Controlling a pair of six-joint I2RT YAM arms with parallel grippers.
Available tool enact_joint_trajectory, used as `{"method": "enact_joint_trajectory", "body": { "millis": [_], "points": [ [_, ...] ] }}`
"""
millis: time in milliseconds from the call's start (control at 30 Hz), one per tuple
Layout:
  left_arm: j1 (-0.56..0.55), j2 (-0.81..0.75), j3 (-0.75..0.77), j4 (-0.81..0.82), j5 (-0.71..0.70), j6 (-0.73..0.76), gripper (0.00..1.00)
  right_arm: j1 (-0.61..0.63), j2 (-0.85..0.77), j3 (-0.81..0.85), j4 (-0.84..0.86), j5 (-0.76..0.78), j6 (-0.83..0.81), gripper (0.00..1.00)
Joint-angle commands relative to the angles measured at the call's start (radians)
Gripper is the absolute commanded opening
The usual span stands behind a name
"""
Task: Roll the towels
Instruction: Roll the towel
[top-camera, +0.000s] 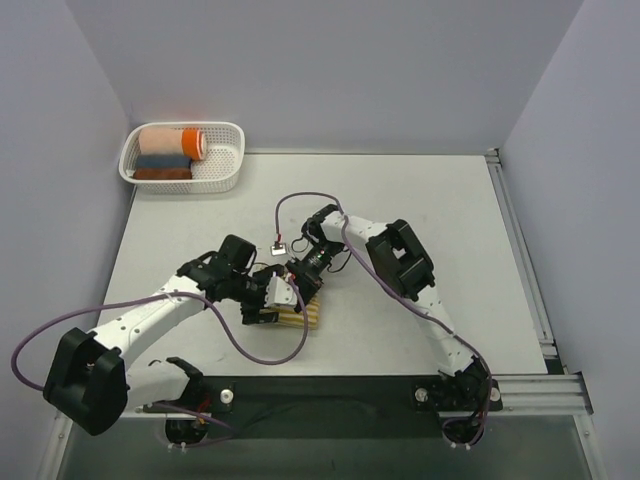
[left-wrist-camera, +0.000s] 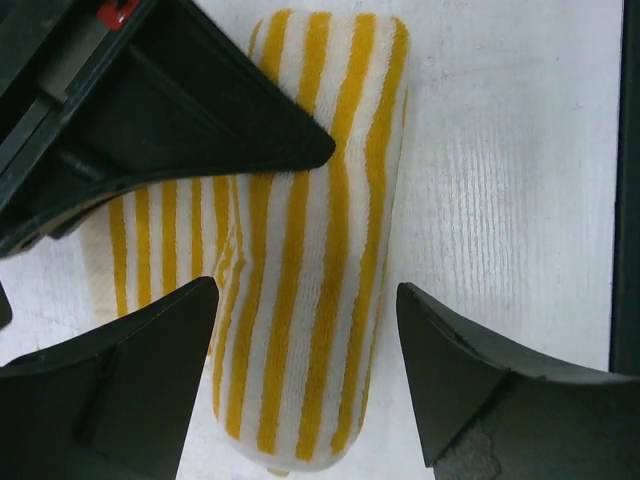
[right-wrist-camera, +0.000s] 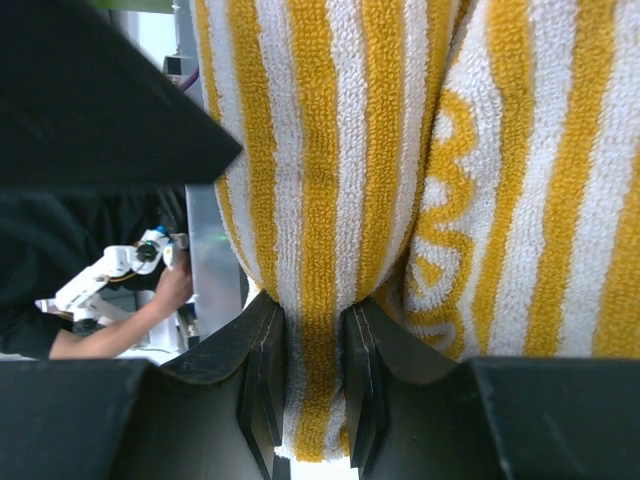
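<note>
Towel (left-wrist-camera: 310, 250) between spread left end effector (left-wrist-camera: 305, 300); right end effector (right-wrist-camera: 312, 330) pinches it.

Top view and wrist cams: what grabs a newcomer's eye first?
The yellow-striped towel, partly rolled, lies on the table. The right claw pinches a fold of it; the left claw stands open astride the roll. A white basket of rolls sits far left.

No text can be read. In the right wrist view the towel (right-wrist-camera: 440, 250) bears curling yellow loops on white between its stripes. They look like part of some lettering, but they are seen so close, and lie so far into a fold, that no letter or word can be made out.
</note>
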Motion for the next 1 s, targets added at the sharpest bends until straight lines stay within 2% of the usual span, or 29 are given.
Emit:
{"method": "enact_joint_trajectory", "body": {
  "millis": [0, 167, 200, 233, 267, 300, 333, 467, 567, 733, 800, 967],
  "points": [
    [-0.047, 0.006, -0.016, 0.124, -0.052, 0.016, 0.82, 0.012, 0.088, 0.004, -0.028, 0.167, -0.033, 0.00],
    [-0.087, 0.083, -0.039, 0.144, -0.083, 0.005, 0.75, 0.004, 0.101, 0.033, -0.037, 0.191, 0.005, 0.00],
    [-0.087, 0.100, -0.045, 0.146, -0.093, -0.018, 0.72, 0.004, 0.103, 0.053, -0.037, 0.208, 0.036, 0.00],
    [-0.090, 0.135, -0.045, 0.144, -0.119, -0.033, 0.62, 0.000, 0.105, 0.061, -0.037, 0.214, 0.049, 0.00],
    [-0.087, 0.152, -0.039, 0.134, -0.132, -0.051, 0.56, -0.002, 0.101, 0.067, -0.037, 0.225, 0.063, 0.01],
    [-0.085, 0.162, -0.038, 0.123, -0.139, -0.079, 0.52, -0.006, 0.098, 0.070, -0.037, 0.234, 0.073, 0.05],
    [-0.082, 0.172, -0.044, 0.103, -0.144, -0.088, 0.42, -0.011, 0.091, 0.069, -0.037, 0.245, 0.088, 0.19],
    [-0.085, 0.141, -0.076, 0.059, -0.130, -0.124, 0.27, -0.054, 0.068, 0.070, -0.028, 0.260, 0.145, 0.53],
    [-0.087, 0.140, -0.081, 0.026, -0.133, -0.150, 0.22, -0.075, 0.049, 0.073, -0.027, 0.259, 0.169, 0.57],
    [-0.081, 0.216, -0.028, -0.035, -0.083, -0.159, 0.20, -0.123, -0.044, 0.067, 0.022, 0.237, 0.249, 0.59],
    [-0.081, 0.294, 0.019, -0.056, -0.072, -0.158, 0.20, -0.144, -0.115, 0.069, 0.067, 0.265, 0.318, 0.60],
    [-0.006, 0.460, 0.177, -0.197, 0.037, -0.139, 0.20, -0.204, -0.260, 0.066, 0.104, 0.274, 0.373, 0.61]
  ]
}}
